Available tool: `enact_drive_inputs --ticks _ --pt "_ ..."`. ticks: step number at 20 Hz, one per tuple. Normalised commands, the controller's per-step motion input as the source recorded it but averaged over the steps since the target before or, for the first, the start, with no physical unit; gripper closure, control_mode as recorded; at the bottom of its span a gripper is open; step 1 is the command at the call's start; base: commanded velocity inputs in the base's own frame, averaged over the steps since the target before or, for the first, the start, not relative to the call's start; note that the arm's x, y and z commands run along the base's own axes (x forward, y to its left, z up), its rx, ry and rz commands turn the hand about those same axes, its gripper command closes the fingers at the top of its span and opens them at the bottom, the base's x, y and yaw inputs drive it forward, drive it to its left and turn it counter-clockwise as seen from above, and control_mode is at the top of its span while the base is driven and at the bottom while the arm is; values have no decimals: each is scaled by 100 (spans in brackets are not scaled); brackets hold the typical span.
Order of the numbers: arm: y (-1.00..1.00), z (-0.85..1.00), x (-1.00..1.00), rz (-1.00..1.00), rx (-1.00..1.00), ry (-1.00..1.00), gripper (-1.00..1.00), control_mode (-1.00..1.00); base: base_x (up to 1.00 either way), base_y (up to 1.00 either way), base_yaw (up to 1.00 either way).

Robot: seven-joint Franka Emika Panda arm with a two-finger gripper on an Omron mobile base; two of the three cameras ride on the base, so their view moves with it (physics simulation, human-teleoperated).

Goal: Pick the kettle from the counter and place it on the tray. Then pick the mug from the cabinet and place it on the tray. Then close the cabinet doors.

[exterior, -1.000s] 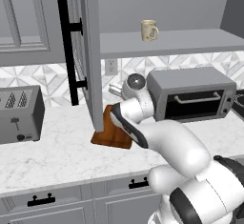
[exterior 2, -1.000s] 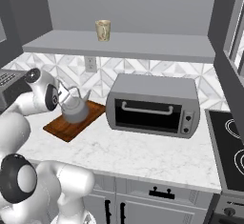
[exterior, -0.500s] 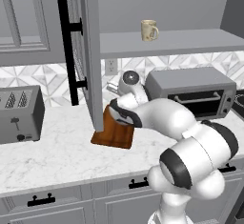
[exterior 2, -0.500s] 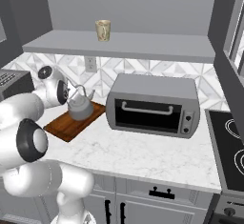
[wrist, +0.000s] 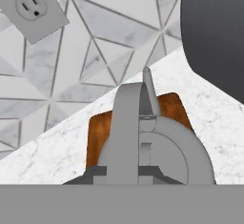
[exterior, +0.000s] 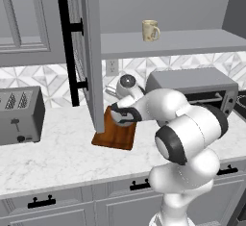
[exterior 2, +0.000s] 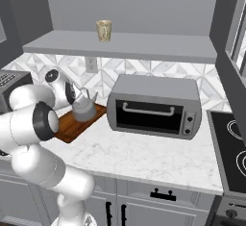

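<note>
Squat grey metal kettle (exterior 2: 84, 109) pinched at wire handle by hand (exterior: 121, 116), over reddish-brown wooden tray (exterior 2: 72, 125) near open grey cabinet door (exterior: 91, 52); now lower than earlier, toaster oven (exterior 2: 154, 106) just beside.

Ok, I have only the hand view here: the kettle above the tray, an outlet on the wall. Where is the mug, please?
Observer: The mug stands upright on the cabinet shelf, higher than the kettle and a little to its right.
Operator: And the cabinet door on the tray side, is it open?
Observer: Yes. The cabinet door with the black bar handle stands open, beside the left end of the tray.
Operator: Is there anything else on the counter on that side?
Observer: A toaster stands on the counter, further left of that door.
</note>
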Motion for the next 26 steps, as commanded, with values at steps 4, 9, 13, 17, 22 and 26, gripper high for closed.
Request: enact_drive_inputs --ticks 4,9,13,17,22,26 --pt "6 -27 13 0 0 1 100 -100 0 0 0" --pt "1 -24 8 0 0 0 100 -100 0 0 0" --pt "0 -19 14 0 0 0 100 -100 0 0 0" --pt "0 -31 3 0 0 0 -100 -100 0 0 0" --pt "0 -19 0 0 0 0 -100 -100 0 0 0" --pt "0 0 0 0 0 0 -100 -100 0 0 0"
